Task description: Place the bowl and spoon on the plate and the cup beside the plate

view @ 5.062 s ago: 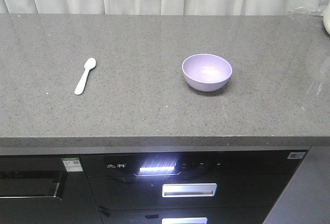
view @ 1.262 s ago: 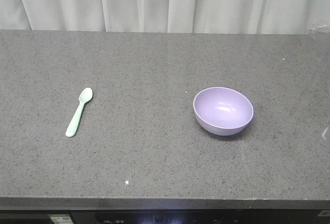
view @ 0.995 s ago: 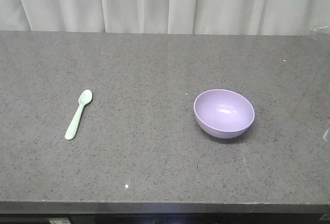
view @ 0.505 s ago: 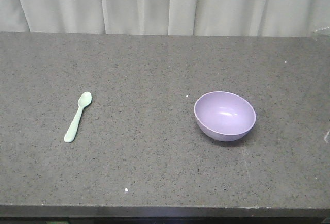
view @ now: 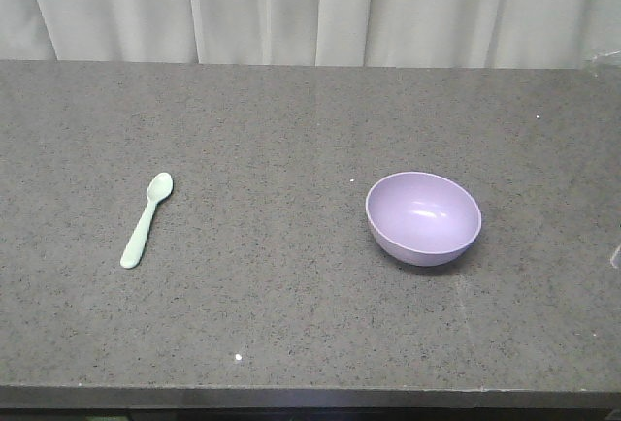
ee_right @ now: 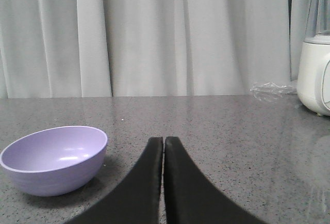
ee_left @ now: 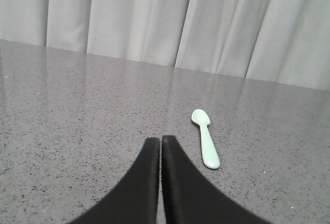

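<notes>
A: So, what are the end effectors doing?

B: Both are hanging closed and empty. The left end effector (ee_left: 161, 140) is pressing its jaws together over the desk (view: 291, 120), and the right end effector (ee_right: 164, 140) is doing likewise.

A: And the things?

B: The spoon (ee_left: 205, 141) is lying flat just ahead and right of the left one, toward the desk's left edge. The bowl (ee_right: 54, 159) is sitting upright ahead and left of the right one, right of the desk's middle, well apart from the spoon.

A: Progress?

B: Nothing is looking done, I'm judging. Neither plate nor cup is showing in any view, so every placement is waiting.
</notes>
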Motion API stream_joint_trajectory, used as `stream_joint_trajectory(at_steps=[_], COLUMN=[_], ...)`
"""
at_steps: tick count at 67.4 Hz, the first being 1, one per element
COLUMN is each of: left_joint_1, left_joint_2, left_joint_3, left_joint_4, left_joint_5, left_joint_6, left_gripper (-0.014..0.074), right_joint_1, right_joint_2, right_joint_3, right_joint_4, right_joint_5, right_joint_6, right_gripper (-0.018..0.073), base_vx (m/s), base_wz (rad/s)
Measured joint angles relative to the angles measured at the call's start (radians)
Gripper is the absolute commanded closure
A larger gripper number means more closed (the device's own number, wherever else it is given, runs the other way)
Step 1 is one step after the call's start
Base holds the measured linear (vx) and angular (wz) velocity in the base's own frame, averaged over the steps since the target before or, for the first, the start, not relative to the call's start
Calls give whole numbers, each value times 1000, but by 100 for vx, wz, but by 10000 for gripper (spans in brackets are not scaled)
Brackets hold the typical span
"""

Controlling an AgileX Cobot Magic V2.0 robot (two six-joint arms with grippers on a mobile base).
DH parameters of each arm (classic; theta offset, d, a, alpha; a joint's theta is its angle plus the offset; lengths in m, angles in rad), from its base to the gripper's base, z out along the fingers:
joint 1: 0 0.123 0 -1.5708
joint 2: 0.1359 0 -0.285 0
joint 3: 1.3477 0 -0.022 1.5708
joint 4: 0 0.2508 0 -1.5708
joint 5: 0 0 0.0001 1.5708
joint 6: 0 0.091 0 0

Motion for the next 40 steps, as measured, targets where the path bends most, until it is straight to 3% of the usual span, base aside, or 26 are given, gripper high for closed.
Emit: stream_joint_trajectory(at_steps=[40], left_joint_1=[0], left_joint_2=[0], left_joint_3=[0], left_joint_4=[0], left_joint_5=[0], left_joint_6=[0], left_gripper=[602], right_joint_1=[0], right_joint_2=[0], right_joint_3=[0], right_joint_4=[0], right_joint_5=[0], right_joint_6=[0], right_gripper=[564], base_vx=[0], base_wz=[0])
